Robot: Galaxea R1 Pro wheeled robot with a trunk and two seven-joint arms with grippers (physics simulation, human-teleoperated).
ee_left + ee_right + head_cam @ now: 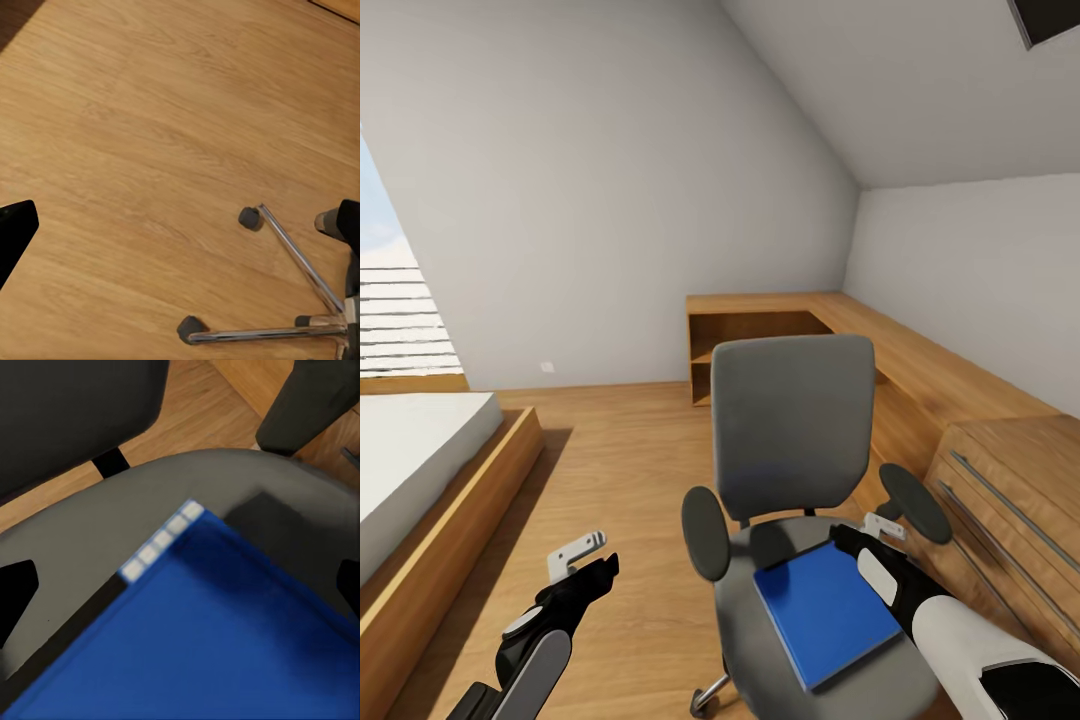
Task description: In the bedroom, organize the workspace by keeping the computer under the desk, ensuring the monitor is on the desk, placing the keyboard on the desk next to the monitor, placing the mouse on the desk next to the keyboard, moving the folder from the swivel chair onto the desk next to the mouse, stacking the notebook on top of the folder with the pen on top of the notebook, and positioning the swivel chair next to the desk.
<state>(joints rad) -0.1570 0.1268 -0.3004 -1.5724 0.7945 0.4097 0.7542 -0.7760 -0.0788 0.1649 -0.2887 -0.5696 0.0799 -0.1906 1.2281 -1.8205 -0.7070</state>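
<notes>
Here the flat bright blue folder (pixel 827 612) lies on the grey seat of the swivel chair (pixel 792 430), its far corner just under the right gripper (pixel 880 527), whose fingers stand wide apart. A good grab probably means lowering squarely over that edge, pinching near the corner. The left gripper (pixel 582 553) hangs open over the wooden floor (pixel 150 150).

Lighting is bright and even. Daylight enters through the window (pixel 390 290) at the head view's left. Shadows are soft: a dark patch lies on the swivel chair (pixel 800 500) seat beside the folder (pixel 217 637). Wrist renders are slightly soft; no glare.
</notes>
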